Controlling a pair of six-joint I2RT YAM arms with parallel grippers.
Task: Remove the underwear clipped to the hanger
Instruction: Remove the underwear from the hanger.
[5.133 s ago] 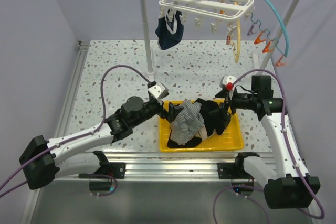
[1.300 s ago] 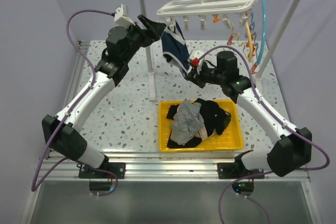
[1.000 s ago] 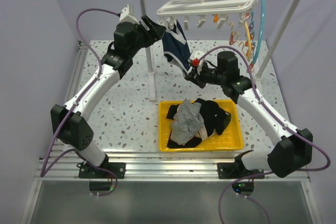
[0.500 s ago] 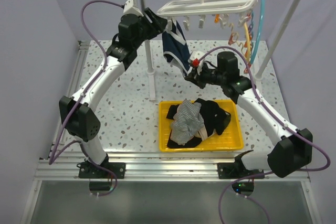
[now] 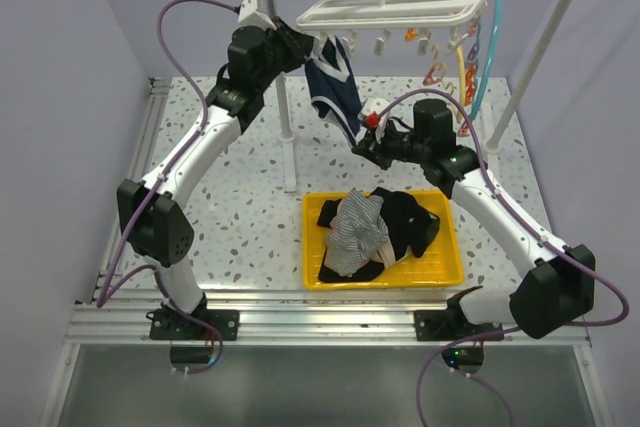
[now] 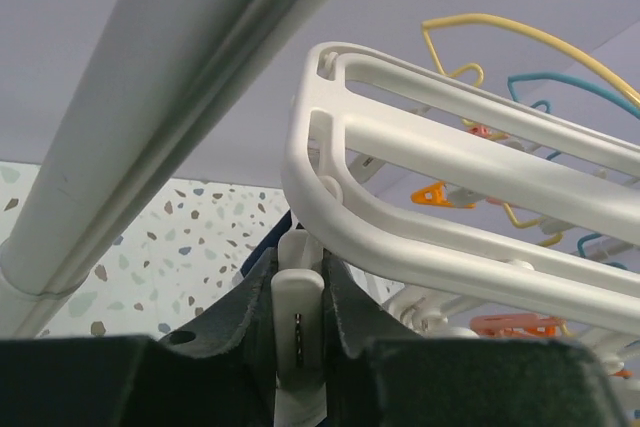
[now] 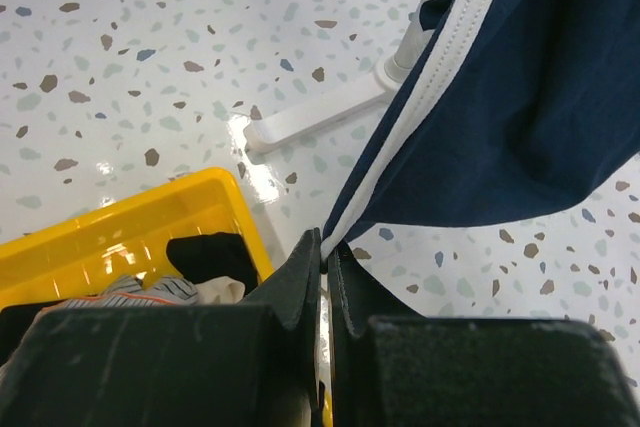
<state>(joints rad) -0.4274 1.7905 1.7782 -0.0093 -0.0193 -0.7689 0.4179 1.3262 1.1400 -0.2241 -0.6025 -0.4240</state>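
Seen from above, the left gripper (image 5: 308, 45) is raised to the near-left corner of the white hanger (image 5: 390, 9), where the navy underwear (image 5: 335, 87) hangs. The right gripper (image 5: 358, 139) grips that garment's lower edge, above the yellow tray (image 5: 400, 282) on the worktop (image 5: 230, 207). The tray already holds a striped piece (image 5: 355, 227) and dark ones, so this looks like the last item to free. In the left wrist view, the fingers stand tight against both sides of the white clip (image 6: 298, 322) under the hanger rim, gripping it, with a sliver of navy cloth behind. The squeeze should press squarely on the clip's handle end so its mouth opens fully. The wrist should not push sideways, since the hanger swings freely on its hook. In the right wrist view, the gripper is pinched shut on the white-trimmed hem, and the cloth rises taut up and to the right. A gentle downward pull, made only once the clip gapes, should slide the cloth out. Pulling too early would probably drag the whole hanger along or stretch the fabric.
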